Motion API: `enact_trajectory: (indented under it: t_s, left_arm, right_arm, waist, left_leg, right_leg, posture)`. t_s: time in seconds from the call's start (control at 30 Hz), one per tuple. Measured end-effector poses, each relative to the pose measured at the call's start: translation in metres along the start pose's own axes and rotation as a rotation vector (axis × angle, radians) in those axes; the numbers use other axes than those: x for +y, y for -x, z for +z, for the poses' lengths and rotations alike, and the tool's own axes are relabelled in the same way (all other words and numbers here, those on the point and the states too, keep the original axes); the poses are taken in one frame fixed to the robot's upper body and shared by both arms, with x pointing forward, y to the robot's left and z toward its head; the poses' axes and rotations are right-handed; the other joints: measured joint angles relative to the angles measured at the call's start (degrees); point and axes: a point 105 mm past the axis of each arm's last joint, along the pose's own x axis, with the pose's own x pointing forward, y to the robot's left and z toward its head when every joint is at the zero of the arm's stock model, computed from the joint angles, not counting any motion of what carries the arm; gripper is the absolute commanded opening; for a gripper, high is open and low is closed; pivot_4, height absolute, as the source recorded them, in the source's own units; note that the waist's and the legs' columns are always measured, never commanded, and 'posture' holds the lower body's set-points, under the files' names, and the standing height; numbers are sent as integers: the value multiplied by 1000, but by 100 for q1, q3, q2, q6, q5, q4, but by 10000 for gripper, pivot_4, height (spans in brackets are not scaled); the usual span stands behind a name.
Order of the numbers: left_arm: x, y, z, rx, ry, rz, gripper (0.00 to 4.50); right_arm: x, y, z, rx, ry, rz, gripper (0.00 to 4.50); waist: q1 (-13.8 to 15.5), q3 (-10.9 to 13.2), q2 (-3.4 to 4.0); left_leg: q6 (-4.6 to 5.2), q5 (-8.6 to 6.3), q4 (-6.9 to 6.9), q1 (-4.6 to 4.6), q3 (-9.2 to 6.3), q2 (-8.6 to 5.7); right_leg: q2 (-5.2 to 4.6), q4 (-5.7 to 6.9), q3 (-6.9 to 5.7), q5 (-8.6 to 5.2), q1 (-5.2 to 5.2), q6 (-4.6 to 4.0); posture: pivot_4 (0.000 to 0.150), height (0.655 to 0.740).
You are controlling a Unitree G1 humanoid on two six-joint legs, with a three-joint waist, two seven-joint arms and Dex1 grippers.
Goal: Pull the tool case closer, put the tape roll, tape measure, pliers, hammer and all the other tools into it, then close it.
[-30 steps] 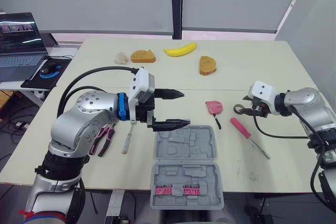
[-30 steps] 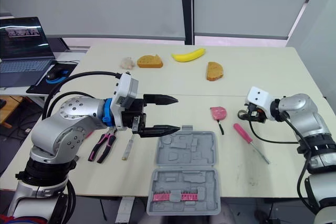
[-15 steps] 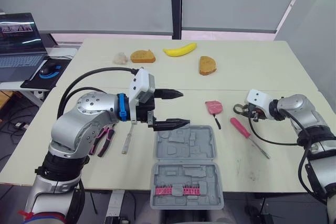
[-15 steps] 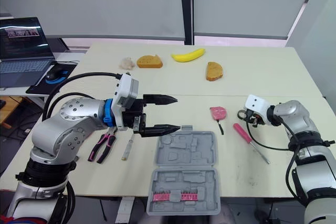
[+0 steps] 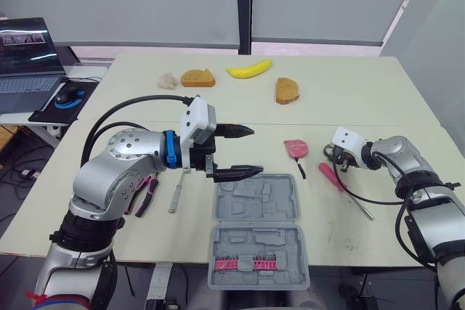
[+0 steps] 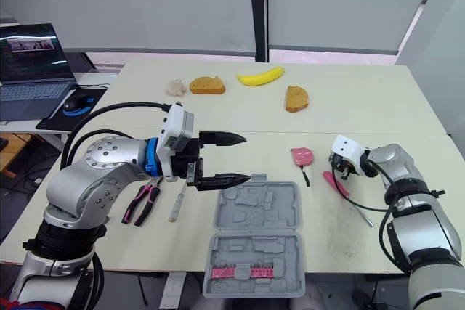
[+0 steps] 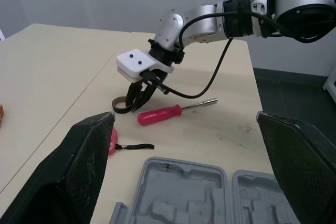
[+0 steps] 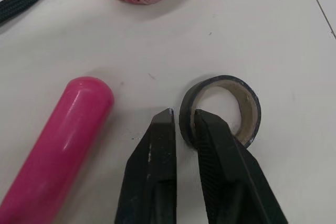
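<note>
The tape roll (image 8: 251, 109) lies flat on the table just beside the pink screwdriver (image 8: 58, 140) handle, well right of the open tool case (image 5: 256, 197). The right gripper (image 8: 182, 115) straddles its near wall, one finger outside and one inside the ring, pinched nearly together, seemingly already gripping it. The roll looks light and fairly stiff, so this wall pinch should hold, though it may swing. The left gripper (image 5: 256, 150) hovers spread wide above the case's far left corner
</note>
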Motion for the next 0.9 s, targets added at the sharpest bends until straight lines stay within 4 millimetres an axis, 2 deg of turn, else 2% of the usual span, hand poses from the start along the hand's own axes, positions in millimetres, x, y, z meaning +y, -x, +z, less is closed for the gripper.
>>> enact_trajectory:
  t_s: [0.27,0.37,0.47,0.53,0.63,0.7,0.8,0.9]
  left_arm:
    - [0,0,-1,0,4,5,45000]
    - [-1,2,-6,-9,10,13,45000]
    - [-1,12,-13,-44,38,67,45000]
    - [1,20,-15,-65,48,102,45000]
    - [-2,43,-36,40,137,155,45000]
    - [-5,54,-44,61,198,182,45000]
    - [-14,78,-60,110,262,258,45000]
    - [-19,93,-68,145,295,304,45000]
  right_arm:
    - [1,0,4,-15,24,11,404]
    - [-3,4,25,-70,65,20,404]
    - [-4,15,65,-185,97,29,404]
    - [3,20,87,-250,99,50,404]
    - [40,19,122,-358,62,145,404]
    - [62,17,135,-389,35,201,404]
    - [107,12,167,-454,47,289,404]
    - [146,2,182,-464,64,378,404]
  waist:
    - [-4,0,0]
    - [-31,0,1]
    - [-55,-1,4]
    - [-38,-1,4]
    - [-38,-2,6]
    - [-9,0,9]
    - [-16,0,9]
    - [29,2,13]
  left_leg:
    - [-1,1,0,2,0,0]
    - [-1,1,0,2,1,1]
    - [-1,0,-2,1,-4,6]
    - [-3,1,-2,0,-11,8]
    - [-4,1,-7,0,-15,10]
    - [-3,0,-7,-4,-19,6]
    - [-2,-1,-9,-4,-19,7]
    - [4,-4,-13,-6,-21,7]
  right_leg:
    - [1,2,3,0,0,0]
    - [2,2,6,0,-3,0]
    - [5,1,6,0,-6,-1]
    - [9,0,2,-1,-6,-1]
    - [14,6,14,-2,-15,-4]
    - [14,7,16,-2,-21,-4]
    - [15,10,26,2,-33,-11]
    - [16,13,25,9,-73,-22]
  posture:
    - [1500,7400]
    - [1500,7400]
    - [1500,7400]
    - [1500,7400]
    - [1500,7400]
    - [1500,7400]
    - [1500,7400]
    - [1500,7400]
